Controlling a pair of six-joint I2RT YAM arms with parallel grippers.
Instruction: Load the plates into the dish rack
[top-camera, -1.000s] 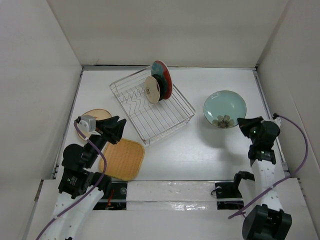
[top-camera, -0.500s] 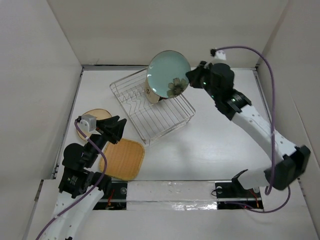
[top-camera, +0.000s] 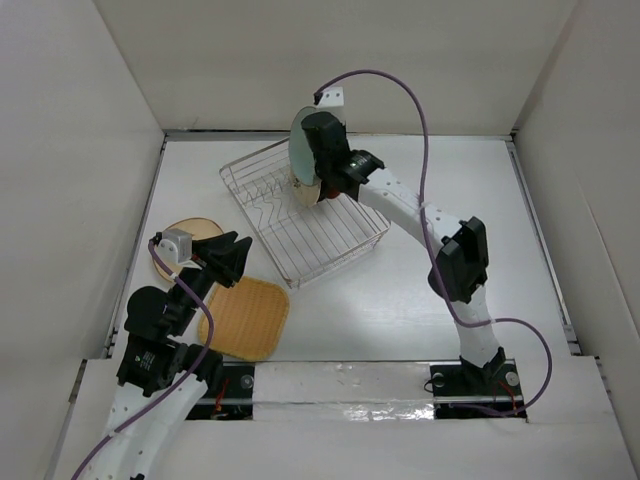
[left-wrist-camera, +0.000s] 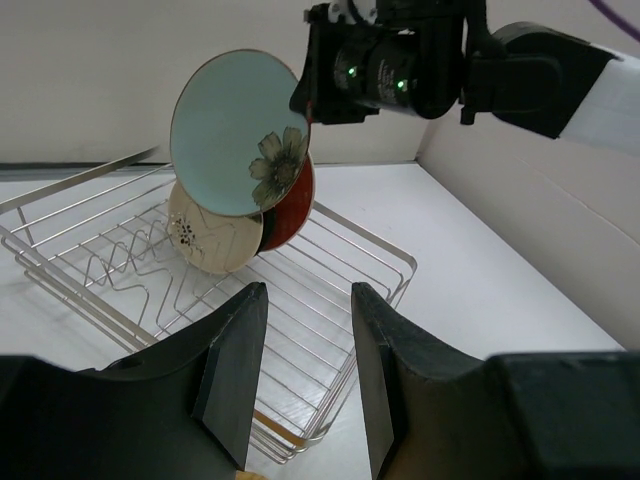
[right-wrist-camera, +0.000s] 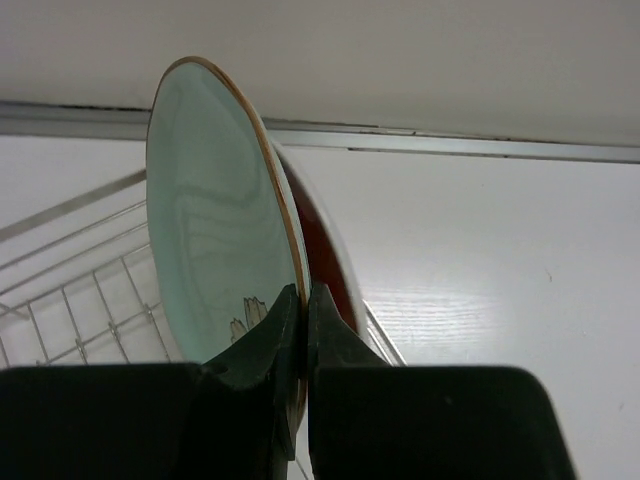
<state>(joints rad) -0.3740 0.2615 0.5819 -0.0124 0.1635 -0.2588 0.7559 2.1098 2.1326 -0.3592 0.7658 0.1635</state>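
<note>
My right gripper (top-camera: 318, 160) is shut on the rim of the pale green flower plate (top-camera: 303, 152), held upright on edge above the far corner of the silver wire dish rack (top-camera: 320, 240). The plate also shows in the left wrist view (left-wrist-camera: 235, 132) and the right wrist view (right-wrist-camera: 210, 220). Behind it in the rack stand the red-backed patterned plate (left-wrist-camera: 290, 205) and the cream plate (left-wrist-camera: 210, 235). My left gripper (top-camera: 232, 258) is open and empty, above the orange woven plate (top-camera: 245, 318). The tan wooden plate (top-camera: 195, 232) lies partly under the left arm. The black plate is mostly hidden.
White walls close in the table at the left, back and right. The rack (left-wrist-camera: 330, 330) sits at an angle in the middle-back of the table. The right arm (top-camera: 420, 215) stretches diagonally over the rack's right side.
The right arm picked the green plate off the table at the right, carried it left, and turned it on edge over the rack's far corner. The left arm has not moved.
</note>
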